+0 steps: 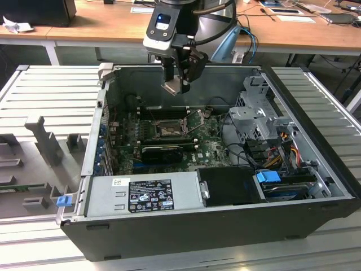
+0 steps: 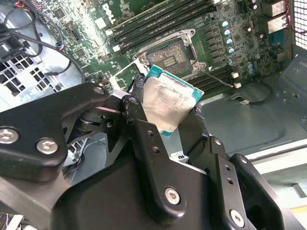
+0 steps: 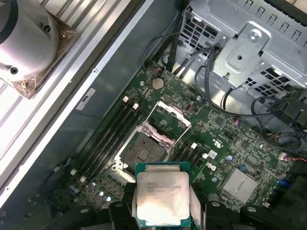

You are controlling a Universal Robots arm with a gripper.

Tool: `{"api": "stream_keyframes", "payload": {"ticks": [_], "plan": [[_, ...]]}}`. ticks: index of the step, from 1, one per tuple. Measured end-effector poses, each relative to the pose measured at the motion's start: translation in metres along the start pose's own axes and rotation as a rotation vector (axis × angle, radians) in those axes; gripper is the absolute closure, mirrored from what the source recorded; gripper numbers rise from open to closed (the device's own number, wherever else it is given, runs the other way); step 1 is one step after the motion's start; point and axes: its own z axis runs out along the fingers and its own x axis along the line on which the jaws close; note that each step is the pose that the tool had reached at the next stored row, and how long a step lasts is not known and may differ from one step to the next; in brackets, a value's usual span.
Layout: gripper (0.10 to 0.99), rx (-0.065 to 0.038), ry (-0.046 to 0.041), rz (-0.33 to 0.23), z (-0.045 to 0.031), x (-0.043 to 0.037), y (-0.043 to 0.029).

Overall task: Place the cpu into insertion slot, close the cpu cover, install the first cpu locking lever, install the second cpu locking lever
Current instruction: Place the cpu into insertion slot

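My gripper (image 1: 177, 84) hangs above the open computer case, shut on the cpu (image 1: 173, 86), a small square chip with a silver-grey top. In both wrist views the cpu (image 2: 168, 101) (image 3: 162, 195) sits clamped between the black fingers (image 2: 140, 125), tilted and well above the board. The insertion slot (image 1: 167, 131) (image 2: 169, 58) (image 3: 142, 153) lies below it with its dark pinned centre bare. The cpu cover (image 3: 169, 119) (image 2: 125, 73), a thin silvery frame, stands swung open beside the slot.
The case holds a grey power supply (image 1: 144, 195) at the front, a black ribbed card (image 1: 163, 149) by the slot, memory slots (image 1: 161, 113) behind it, and a metal drive cage (image 1: 254, 113) with cables (image 1: 282, 147) at the exterior view's right. A grey fixture tray (image 1: 39, 147) lies at its left.
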Motion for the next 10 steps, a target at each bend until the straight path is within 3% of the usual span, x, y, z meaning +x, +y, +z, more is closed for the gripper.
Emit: {"api": "stream_keyframes", "payload": {"ticks": [10], "plan": [[0.557,0.000,-0.0019,0.021,0.0014,0.0000,-0.0001]]}}
